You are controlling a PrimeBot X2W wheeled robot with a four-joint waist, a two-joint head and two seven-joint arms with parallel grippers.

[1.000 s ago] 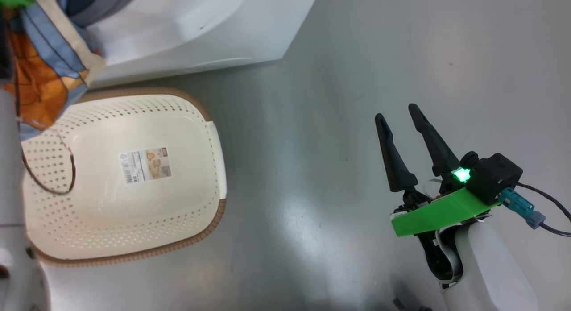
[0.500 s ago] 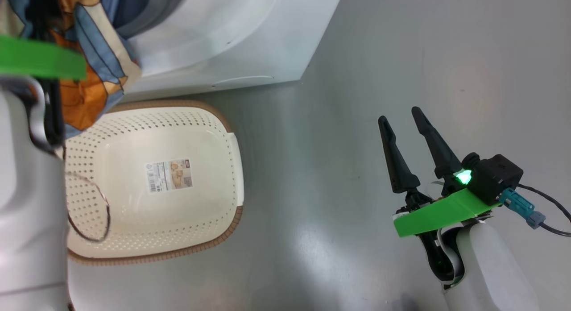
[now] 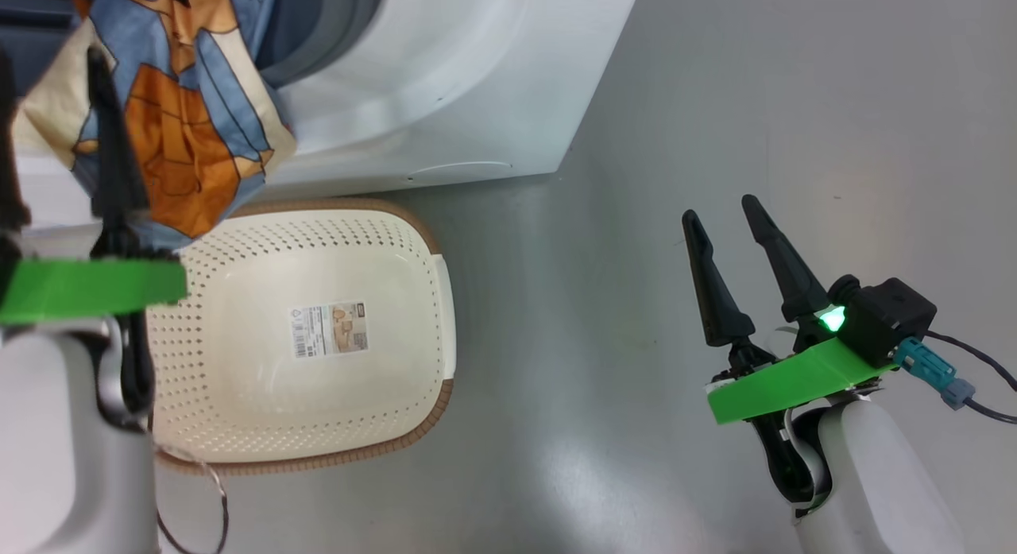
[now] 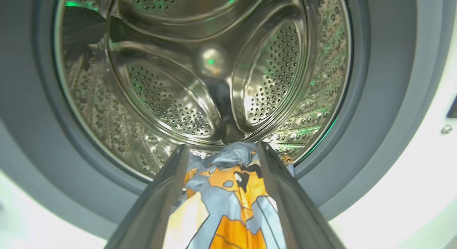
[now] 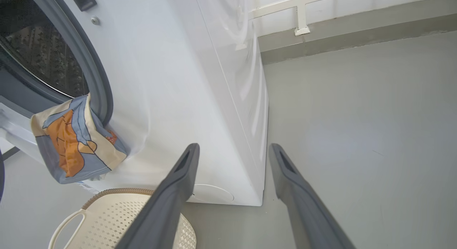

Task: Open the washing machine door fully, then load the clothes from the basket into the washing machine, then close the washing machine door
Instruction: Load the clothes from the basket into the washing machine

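left gripper [image 4: 222, 149] open around clothes [image 4: 228, 199] at 6 o'clock of drum [image 4: 200, 81] mouth; once gripped, carry deep past gasket [image 4: 378, 99] before letting go. right gripper [image 3: 719, 206] spread, empty.

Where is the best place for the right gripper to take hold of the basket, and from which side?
Probably the side handle of the basket, from the robot's right: it sticks out toward the open right gripper.
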